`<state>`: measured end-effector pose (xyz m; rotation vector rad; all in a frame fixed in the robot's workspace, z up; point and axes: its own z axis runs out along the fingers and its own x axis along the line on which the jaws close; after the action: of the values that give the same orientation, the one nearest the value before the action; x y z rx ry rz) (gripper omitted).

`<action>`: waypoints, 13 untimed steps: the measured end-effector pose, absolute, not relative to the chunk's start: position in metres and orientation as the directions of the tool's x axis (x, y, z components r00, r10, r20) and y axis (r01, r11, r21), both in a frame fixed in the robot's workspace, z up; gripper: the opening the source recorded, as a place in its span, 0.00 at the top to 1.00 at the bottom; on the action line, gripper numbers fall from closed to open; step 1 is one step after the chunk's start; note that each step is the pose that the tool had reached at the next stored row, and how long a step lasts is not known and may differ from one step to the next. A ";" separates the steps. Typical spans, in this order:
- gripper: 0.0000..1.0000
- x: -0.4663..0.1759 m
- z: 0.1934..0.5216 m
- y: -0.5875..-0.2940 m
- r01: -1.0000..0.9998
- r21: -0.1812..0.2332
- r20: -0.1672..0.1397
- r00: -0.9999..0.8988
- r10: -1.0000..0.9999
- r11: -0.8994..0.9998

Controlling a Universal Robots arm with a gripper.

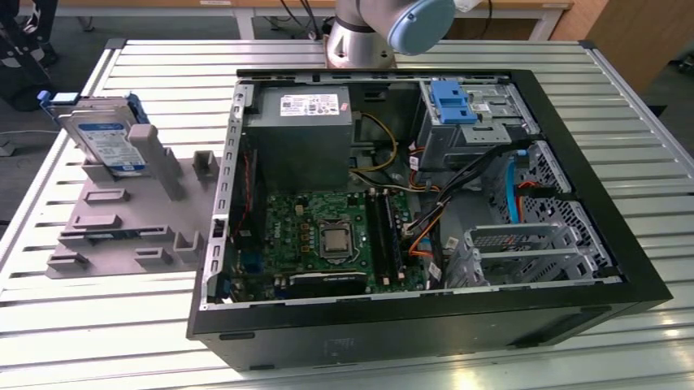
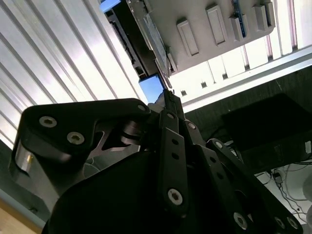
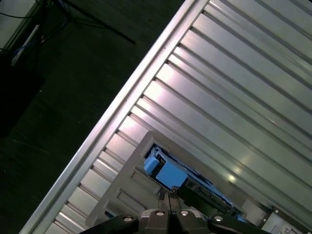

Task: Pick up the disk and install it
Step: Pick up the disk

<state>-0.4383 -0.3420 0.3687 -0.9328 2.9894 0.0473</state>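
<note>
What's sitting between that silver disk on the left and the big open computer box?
In the exterior view, upright pegs of the grey holder stand between the disk and the computer case.

Silver-grey arm (image 1: 358, 45), pale blue joint cap (image 1: 421, 23); black hand (image 2: 168, 95), linked bars, silver screw heads.
</note>
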 end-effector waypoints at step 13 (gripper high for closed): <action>0.89 -0.438 0.369 -0.342 -0.693 0.026 -0.018 -0.721 -0.693 0.720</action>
<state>-0.4383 -0.3420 0.3686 -1.1717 2.9069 0.0484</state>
